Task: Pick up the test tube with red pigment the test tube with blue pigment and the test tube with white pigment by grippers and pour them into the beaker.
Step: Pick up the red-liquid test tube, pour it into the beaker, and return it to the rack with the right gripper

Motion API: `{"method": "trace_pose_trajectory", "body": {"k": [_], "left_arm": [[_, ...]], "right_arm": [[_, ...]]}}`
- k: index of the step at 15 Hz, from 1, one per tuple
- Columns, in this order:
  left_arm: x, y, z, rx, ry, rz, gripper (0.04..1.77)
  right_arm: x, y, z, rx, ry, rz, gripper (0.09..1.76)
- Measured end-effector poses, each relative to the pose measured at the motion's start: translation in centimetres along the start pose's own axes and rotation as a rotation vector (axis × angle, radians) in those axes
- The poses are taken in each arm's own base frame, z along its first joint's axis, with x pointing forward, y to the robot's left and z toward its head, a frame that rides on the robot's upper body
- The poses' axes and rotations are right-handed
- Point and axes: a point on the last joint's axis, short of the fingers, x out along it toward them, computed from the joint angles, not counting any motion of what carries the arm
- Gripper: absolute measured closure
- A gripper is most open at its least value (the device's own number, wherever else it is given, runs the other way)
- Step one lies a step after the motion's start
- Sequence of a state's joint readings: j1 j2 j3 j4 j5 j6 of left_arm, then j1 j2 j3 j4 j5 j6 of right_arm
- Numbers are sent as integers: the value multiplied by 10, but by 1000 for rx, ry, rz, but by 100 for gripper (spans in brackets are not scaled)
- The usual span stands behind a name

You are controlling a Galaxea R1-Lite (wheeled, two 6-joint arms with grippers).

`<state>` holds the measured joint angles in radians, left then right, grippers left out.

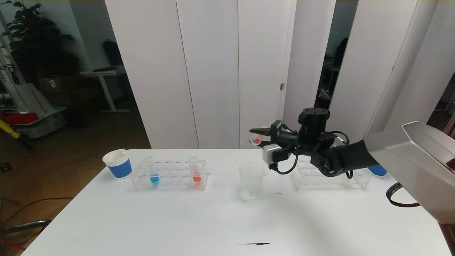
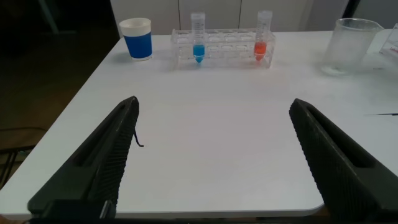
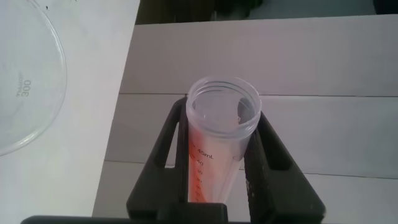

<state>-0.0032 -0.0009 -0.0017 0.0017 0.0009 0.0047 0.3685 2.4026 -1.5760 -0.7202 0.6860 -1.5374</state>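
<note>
We're holding the right gripper (image 1: 256, 134) in the air above the desk (image 1: 220, 220), up and just to the robot's right of the beaker (image 1: 251, 180). Jaws are clenching a clear tube with red pigment (image 3: 219, 144), tipped roughly on its side, open mouth pointing toward the robot's left. In the right wrist view we're seeing orange-red smear along the tube's inner wall and printed graduation marks; the beaker's rim (image 3: 37, 93) is sitting off to one side, not under the mouth.

The beaker is standing upright mid-desk, nothing touching it, contents too faint to tell.

Left rack (image 1: 170, 175) is sitting on the desk to the robot's left of the beaker, well apart. It's carrying the test tube with blue pigment (image 1: 153, 171) near its left end and another orange-red tube (image 1: 195, 171) near its right end, both upright. A white paper cup with a blue band (image 1: 117, 163) is standing just beside the rack's left end.

Second rack (image 1: 330, 177) is sitting to the robot's right, partly hidden behind our right arm; we can't tell what's in it. A blue item (image 1: 377, 170) is peeking out past its far end.

Left gripper (image 2: 214, 155) is hanging low at the near desk edge, jaws spread wide, grasping nothing.

Small dark mark (image 1: 254, 244) on the near desk surface.
</note>
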Motion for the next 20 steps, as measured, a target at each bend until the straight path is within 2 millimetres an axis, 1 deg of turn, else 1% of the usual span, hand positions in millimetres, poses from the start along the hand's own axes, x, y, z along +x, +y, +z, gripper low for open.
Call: {"method": "trace_pose_trajectory", "body": {"k": [9, 20], "left_arm": [[0, 0, 0, 0, 0, 0, 8], [0, 0, 0, 0, 0, 0, 8]], "right_arm": [[5, 4, -4, -86, -34, -3, 127], [5, 1, -9, -154, -35, -20, 127]]}}
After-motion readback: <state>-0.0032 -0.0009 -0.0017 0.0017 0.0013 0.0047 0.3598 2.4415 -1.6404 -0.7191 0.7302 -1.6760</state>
